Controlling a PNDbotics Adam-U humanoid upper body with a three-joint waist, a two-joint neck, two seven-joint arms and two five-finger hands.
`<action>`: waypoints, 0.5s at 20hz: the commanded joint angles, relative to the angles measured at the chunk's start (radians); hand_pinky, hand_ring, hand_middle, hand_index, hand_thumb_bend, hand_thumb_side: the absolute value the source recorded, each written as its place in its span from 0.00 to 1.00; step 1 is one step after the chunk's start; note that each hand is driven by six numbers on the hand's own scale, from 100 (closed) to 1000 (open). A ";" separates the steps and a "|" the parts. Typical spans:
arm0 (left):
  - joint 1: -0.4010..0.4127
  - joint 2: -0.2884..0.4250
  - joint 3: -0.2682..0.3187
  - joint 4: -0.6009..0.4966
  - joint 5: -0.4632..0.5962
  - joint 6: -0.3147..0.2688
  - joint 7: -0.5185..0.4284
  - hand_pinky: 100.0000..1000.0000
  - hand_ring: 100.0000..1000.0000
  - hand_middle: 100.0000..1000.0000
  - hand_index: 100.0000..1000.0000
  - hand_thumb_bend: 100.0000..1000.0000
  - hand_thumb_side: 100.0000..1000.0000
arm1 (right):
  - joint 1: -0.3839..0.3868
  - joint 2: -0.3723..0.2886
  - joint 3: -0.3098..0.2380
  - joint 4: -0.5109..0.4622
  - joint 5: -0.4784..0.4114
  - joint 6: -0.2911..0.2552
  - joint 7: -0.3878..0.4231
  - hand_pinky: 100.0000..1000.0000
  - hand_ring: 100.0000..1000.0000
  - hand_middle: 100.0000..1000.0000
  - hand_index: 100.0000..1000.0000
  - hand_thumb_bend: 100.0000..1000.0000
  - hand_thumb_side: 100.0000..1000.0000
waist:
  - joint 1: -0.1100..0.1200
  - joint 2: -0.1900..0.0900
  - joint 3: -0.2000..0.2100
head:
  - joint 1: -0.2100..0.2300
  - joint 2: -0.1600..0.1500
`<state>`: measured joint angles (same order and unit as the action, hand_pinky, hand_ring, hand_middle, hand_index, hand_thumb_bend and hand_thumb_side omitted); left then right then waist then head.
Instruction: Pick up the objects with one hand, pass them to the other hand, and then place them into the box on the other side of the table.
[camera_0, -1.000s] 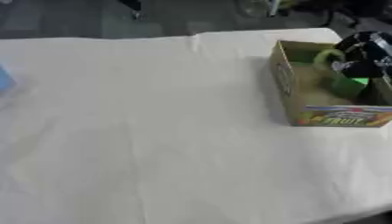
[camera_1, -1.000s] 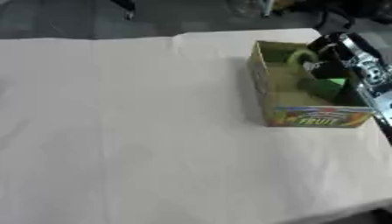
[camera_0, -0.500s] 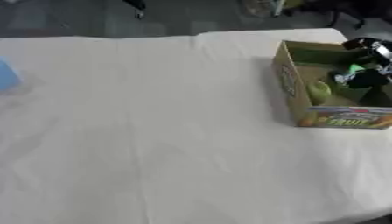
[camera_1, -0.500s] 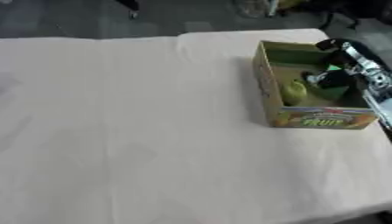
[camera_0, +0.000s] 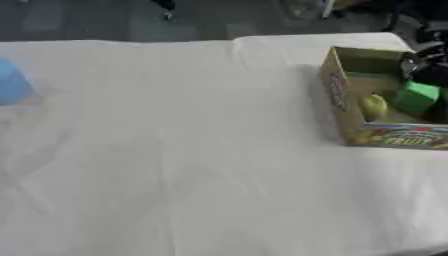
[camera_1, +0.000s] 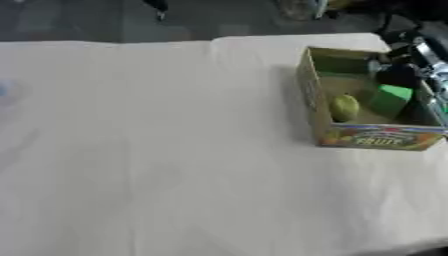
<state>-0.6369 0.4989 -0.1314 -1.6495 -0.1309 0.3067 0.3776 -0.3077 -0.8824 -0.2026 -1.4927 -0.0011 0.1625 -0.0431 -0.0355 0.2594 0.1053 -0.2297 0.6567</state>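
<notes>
A cardboard box (camera_1: 367, 136) with a colourful fruit print stands at the right side of the cloth-covered table. Inside it lie a yellow-green rounded object (camera_1: 345, 107) and a green block (camera_1: 391, 98) that leans by the right wall. My right hand (camera_1: 399, 73), black and blurred, hovers over the box's far right corner, just above the green block; whether it touches the block is not visible. My left hand shows in neither view.
A light blue object (camera_0: 12, 85) sits at the table's left edge. The cream cloth (camera_0: 175, 150) covers the whole table, with faint creases. Dark floor and furniture legs lie beyond the far edge.
The yellow-green object now lies in the box, which it did not a second ago. The green block still sits inside, and my right hand has drawn back toward the far right corner.
</notes>
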 joint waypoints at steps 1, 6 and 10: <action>-0.034 0.052 0.023 0.004 -0.019 0.007 0.003 0.67 0.63 0.56 0.80 0.65 0.40 | -0.010 -0.023 -0.029 -0.060 -0.067 -0.006 -0.044 0.83 0.79 0.85 0.86 0.00 0.20 | 0.016 -0.021 -0.001 | 0.043 -0.005; -0.124 0.116 0.021 0.089 -0.093 0.040 -0.090 0.70 0.66 0.59 0.80 0.70 0.33 | -0.012 -0.014 -0.039 -0.114 -0.117 -0.031 -0.058 0.84 0.79 0.84 0.85 0.20 0.08 | 0.018 -0.024 0.002 | 0.082 0.000; -0.233 0.166 0.001 0.200 -0.193 0.028 -0.241 0.70 0.67 0.59 0.79 0.75 0.26 | -0.018 -0.007 -0.033 -0.144 -0.162 -0.052 -0.066 0.84 0.77 0.83 0.84 0.18 0.09 | 0.019 -0.028 0.006 | 0.088 0.008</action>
<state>-0.8469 0.6194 -0.1328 -1.4679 -0.2953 0.3379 0.1747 -0.3130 -0.8641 -0.2220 -1.6110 -0.1469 0.1205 -0.1061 -0.0322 0.2592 0.1115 -0.1452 0.6626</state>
